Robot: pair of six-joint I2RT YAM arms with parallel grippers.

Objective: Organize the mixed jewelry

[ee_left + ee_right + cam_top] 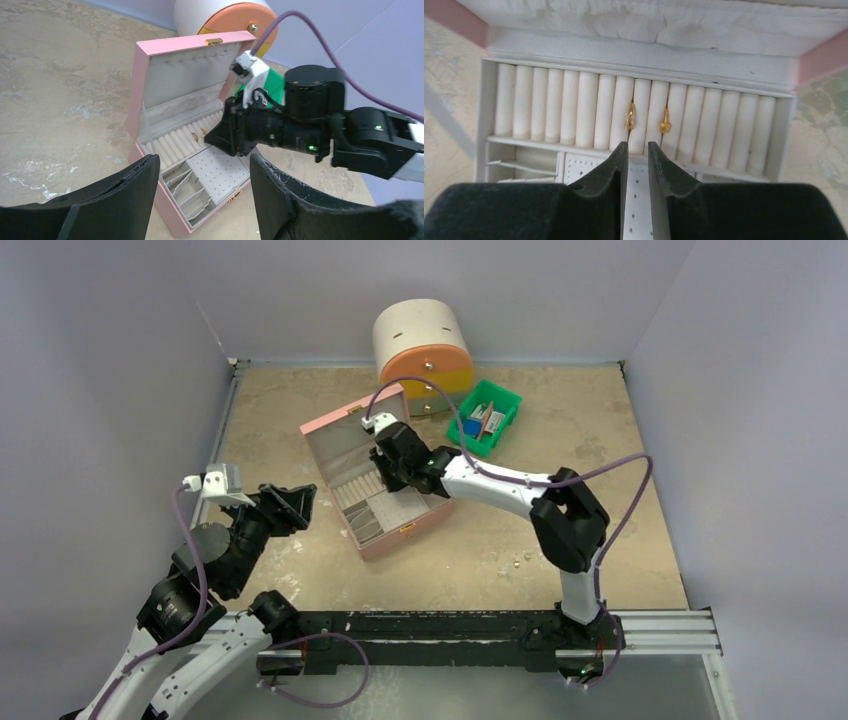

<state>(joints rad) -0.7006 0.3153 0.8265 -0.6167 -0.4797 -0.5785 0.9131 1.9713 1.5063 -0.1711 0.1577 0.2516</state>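
Item: ring sorting, in progress. Pink box (340, 445), lid up, stands at the centre of the overhead view on the counter (560, 410). Right fingers (638, 150) hang low over its ring rolls (549, 105), the tips parted by only a narrow slit with nothing between them. Two gold rings stand wedged in the rolls. Ring one (630, 117) is just beyond the tips, a shade left of the slit and apart from them. Ring two (665, 121) is a little further right. Left fingers (293, 505), lower left of the overhead view, are spread wide and empty, beside the box and not touching it. Two tiny gold specks (516, 562) lie loose on the counter, lower right of centre, near the right arm's base. I cannot make out the silvery hoop anywhere. Also present, with neither arm at them, are a green bin (510, 410) and a round drawer unit (420, 335) at upper centre. Step, as I judge it: seating a ring, and ring one looks home and free of any grip. Next move, as I judge it: raise the right fingers straight out of the box without brushing either ring, then carry them to the green bin. Pieces as small as the specks need the tips centred exactly and closed flat against the counter. A ring would then go to the rolls and a stud to the perforated panel (220, 172).
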